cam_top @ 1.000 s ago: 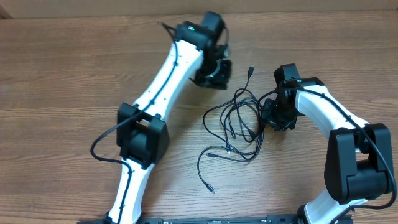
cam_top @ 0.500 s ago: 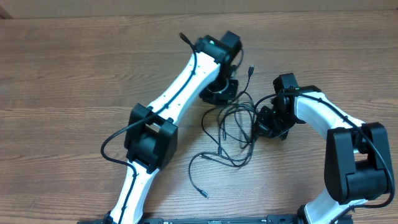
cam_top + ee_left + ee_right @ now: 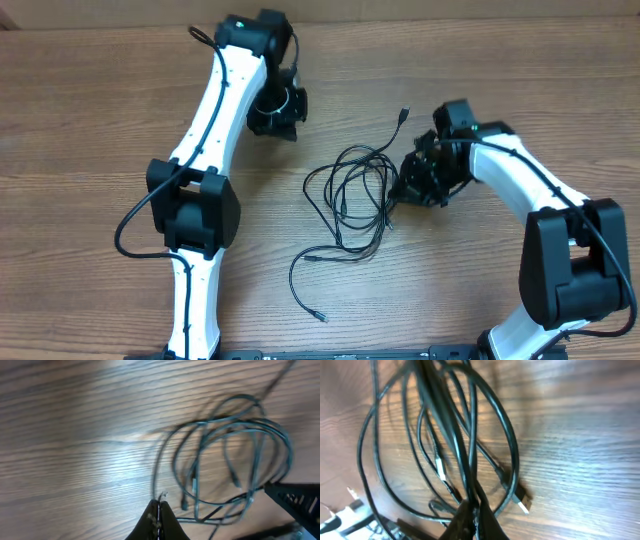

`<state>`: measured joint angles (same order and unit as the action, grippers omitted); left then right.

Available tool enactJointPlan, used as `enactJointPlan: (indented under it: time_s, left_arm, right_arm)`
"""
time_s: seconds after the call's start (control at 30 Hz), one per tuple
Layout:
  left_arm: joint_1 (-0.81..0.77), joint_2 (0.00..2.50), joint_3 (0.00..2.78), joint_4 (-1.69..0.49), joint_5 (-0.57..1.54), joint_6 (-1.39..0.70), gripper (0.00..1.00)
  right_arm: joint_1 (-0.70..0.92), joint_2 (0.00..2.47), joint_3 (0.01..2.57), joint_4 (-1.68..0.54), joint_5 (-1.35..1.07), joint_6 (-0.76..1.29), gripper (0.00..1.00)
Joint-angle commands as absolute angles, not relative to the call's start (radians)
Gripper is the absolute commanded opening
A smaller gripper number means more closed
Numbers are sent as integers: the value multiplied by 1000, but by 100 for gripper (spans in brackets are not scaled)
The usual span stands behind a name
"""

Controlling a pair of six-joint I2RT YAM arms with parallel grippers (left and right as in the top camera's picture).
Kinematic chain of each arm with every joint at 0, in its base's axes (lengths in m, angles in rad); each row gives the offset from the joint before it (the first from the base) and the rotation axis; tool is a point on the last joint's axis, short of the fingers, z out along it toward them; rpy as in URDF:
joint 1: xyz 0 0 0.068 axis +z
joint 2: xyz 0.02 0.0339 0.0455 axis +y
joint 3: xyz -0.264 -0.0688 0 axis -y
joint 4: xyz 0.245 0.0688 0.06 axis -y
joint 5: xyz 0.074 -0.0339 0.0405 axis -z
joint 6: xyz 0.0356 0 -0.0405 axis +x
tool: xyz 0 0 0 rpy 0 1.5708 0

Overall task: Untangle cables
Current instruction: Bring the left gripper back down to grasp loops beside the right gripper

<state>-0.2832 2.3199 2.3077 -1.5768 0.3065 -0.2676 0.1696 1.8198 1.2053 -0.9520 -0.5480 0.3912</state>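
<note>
Cables [image 3: 352, 190]: tangled loops, centre of bench [image 3: 80, 120].
Right gripper [image 3: 405, 188]: closed, pinching cables at their right edge.
Left gripper [image 3: 280, 110]: closed, empty, upper left, apart from cables.

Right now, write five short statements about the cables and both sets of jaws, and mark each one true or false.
1. The cables lie on the wooden table between the two arms. True.
2. The right jaws are shut on a bunch of cables. True.
3. The left jaws stand wide open. False: they are shut.
4. The cables lie straight, side by side. False: they form overlapping loops.
5. One loose plug end trails out of the loops toward the near edge of the table. True.
</note>
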Motion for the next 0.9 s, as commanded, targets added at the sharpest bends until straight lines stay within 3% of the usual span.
enactJointPlan:
  time_s: [0.0, 0.23, 0.3, 0.37, 0.43, 0.53, 0.87]
  left_arm:
    - [-324, 2291, 2336, -1568, 396, -232, 4]
    - [-410, 2292, 2336, -1506, 385, -232, 8]
    - [-438, 2293, 2336, -1468, 385, -233, 10]
    - [-461, 2295, 2336, -1433, 385, -245, 13]
    - [-482, 2301, 2336, -1401, 385, -271, 15]
    - [-515, 2311, 2331, -1363, 386, -325, 15]
    - [-593, 2392, 2326, -1383, 394, -366, 19]
  right_arm:
    - [142, 1790, 1279, -991, -509, 313, 4]
    - [128, 1790, 1282, -986, -380, 315, 4]
    - [128, 1790, 1275, -982, -358, 329, 23]
    - [128, 1792, 1267, -979, -356, 347, 28]
    - [128, 1794, 1257, -968, -310, 399, 28]
    - [128, 1794, 1237, -929, -259, 494, 15]
    - [130, 1794, 1167, -855, -314, 508, 13]
